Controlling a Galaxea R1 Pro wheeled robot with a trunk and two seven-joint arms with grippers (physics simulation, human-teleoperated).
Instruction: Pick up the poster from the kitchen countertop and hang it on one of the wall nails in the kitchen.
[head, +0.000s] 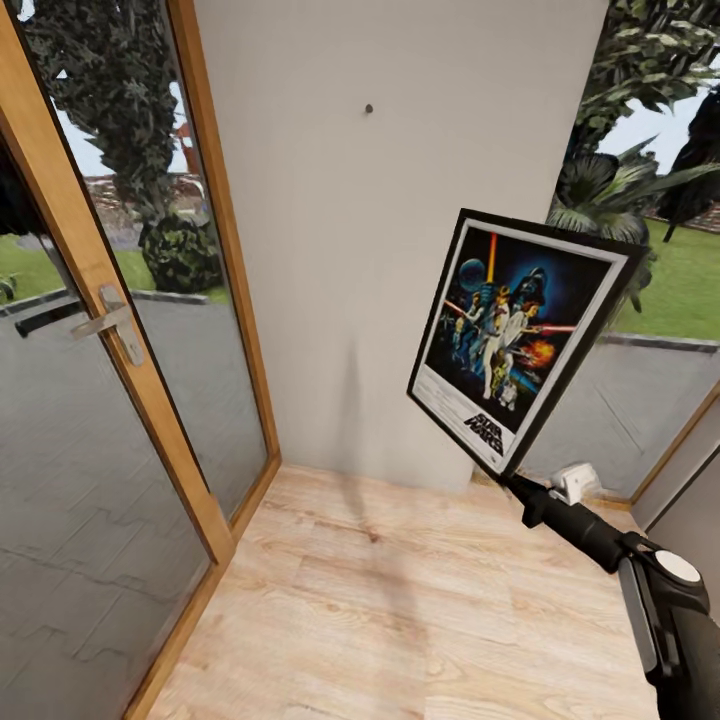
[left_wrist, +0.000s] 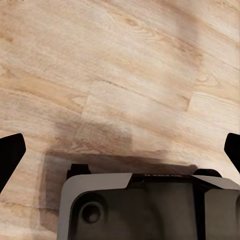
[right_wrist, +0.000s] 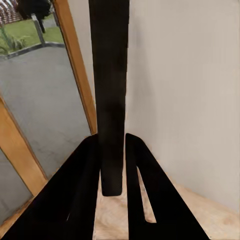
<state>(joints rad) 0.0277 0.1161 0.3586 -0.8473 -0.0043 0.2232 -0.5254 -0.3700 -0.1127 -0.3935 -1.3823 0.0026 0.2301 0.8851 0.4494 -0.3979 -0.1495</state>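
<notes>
Black-framed and tilted, the poster (head: 517, 347) is held up in the air before the light grey wall (head: 340, 300), pinched at its lower corner by the right hand (head: 512, 482), whose two dark fingers (right_wrist: 137, 190) press on either side of the frame's edge in the right wrist view. A nail (head: 368, 108) sits on the wall well above and to the left of the poster. Left hand (left_wrist: 120, 150) hangs spread over the wooden floor (left_wrist: 125, 75).

Black-framed dark blue poster (head: 515, 345), light grey wall (head: 380, 250), pale wood-grain floor (head: 400, 610)
</notes>
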